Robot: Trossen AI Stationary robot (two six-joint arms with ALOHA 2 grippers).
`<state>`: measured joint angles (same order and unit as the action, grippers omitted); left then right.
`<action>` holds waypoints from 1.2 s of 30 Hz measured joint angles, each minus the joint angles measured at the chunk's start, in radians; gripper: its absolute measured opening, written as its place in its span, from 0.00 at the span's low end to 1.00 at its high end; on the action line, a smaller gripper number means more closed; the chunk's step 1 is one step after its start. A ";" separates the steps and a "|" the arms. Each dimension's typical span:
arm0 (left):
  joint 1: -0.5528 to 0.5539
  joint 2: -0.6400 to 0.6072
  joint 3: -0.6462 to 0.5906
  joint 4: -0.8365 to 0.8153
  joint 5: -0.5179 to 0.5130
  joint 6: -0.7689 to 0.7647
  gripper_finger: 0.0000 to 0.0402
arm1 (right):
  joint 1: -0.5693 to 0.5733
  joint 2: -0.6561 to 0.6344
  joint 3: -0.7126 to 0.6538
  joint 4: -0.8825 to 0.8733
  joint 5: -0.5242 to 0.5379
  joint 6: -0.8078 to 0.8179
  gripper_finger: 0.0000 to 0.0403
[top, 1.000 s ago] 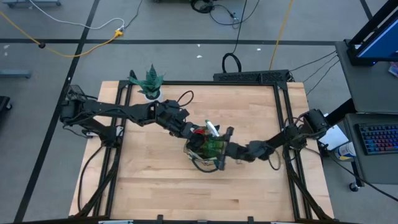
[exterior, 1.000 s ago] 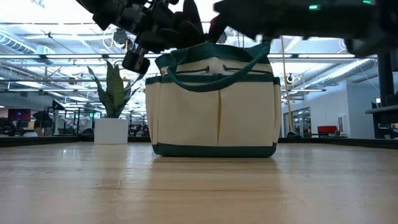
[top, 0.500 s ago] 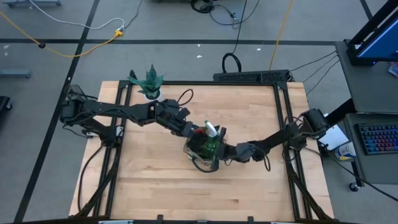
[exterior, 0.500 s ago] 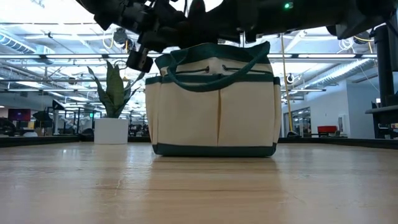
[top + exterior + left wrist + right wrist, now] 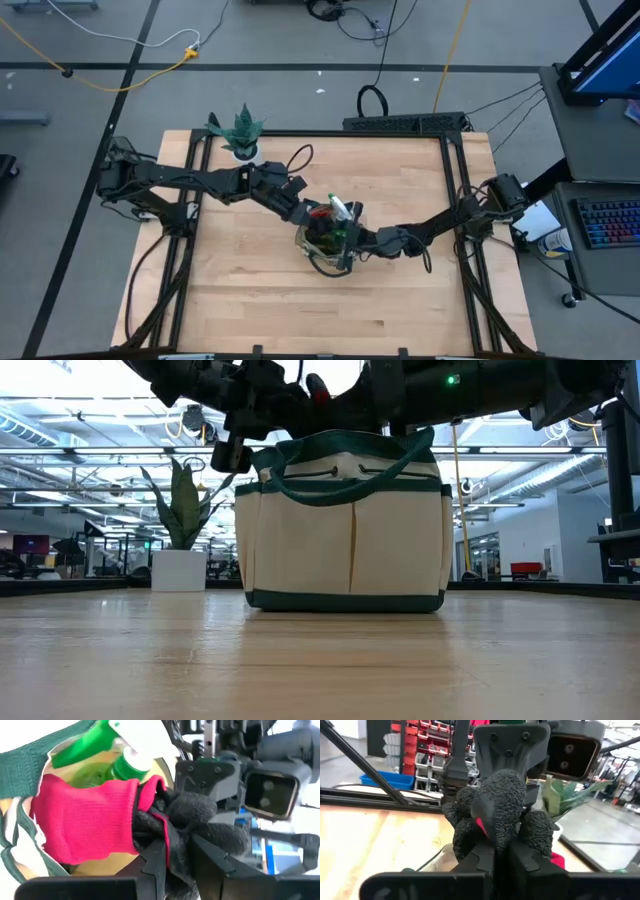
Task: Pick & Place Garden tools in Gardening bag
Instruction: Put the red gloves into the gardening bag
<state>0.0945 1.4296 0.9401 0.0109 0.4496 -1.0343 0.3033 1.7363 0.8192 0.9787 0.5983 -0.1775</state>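
Note:
The beige gardening bag [image 5: 326,243] [image 5: 345,530] with green trim stands upright on its base mid-table. A green spray bottle with a white nozzle [image 5: 340,210] [image 5: 127,762] sticks up out of it. At the bag's mouth hangs a red glove [image 5: 85,820] [image 5: 318,387] with dark grey rubbery fingers [image 5: 500,805]. My left gripper [image 5: 312,214] [image 5: 182,862] and my right gripper [image 5: 352,236] [image 5: 501,855] meet over the bag, both shut on that glove. My left gripper pinches the glove's dark grey finger part [image 5: 172,837] between its two fingers, coming from the table's left and slanting down. The red cuff end [image 5: 65,827] hangs down inside the bag's opening. My right gripper pinches the dark grey glove fingers [image 5: 495,827] between its two fingers, reaching in from the table's right. The bunched glove stands up above its fingertips.
A green spiky plant in a white pot [image 5: 241,135] [image 5: 180,550] stands at the table's far left. Bare wooden tabletop [image 5: 250,300] lies all around the bag. A black cable loop [image 5: 297,157] lies near the plant.
My right gripper has moved toward the table's left, over the bag's mouth, up to the glove that my left gripper holds, and has taken hold of its dark fingers. The bag has stayed in place.

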 joint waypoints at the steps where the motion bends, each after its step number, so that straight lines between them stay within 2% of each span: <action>1: -0.001 0.000 0.000 -0.001 0.009 0.014 0.21 | 0.007 0.000 0.000 -0.002 0.001 0.014 0.03; 4: -0.001 0.000 0.000 0.000 0.059 0.050 0.21 | 0.030 0.000 0.000 -0.021 0.004 0.057 0.05; 8: -0.001 0.000 0.000 0.006 0.108 0.104 0.21 | 0.050 0.000 0.000 -0.053 0.004 0.132 0.03; 16: 0.002 -0.003 0.000 0.000 0.113 0.265 0.21 | 0.052 0.001 -0.001 -0.141 0.007 0.347 0.04; 22: 0.012 -0.004 0.001 -0.019 0.112 0.424 0.21 | 0.052 0.000 0.001 -0.238 0.032 0.401 0.04; 32: 0.012 -0.004 0.001 -0.147 -0.043 0.729 0.21 | 0.052 0.000 0.001 -0.271 0.028 0.401 0.05; 36: 0.004 -0.004 0.001 -0.185 -0.134 0.949 0.21 | 0.053 0.000 0.000 -0.273 0.026 0.397 0.11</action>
<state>0.0981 1.4254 0.9413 -0.1743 0.3156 -0.0853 0.3561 1.7363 0.8196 0.7059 0.6247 0.2192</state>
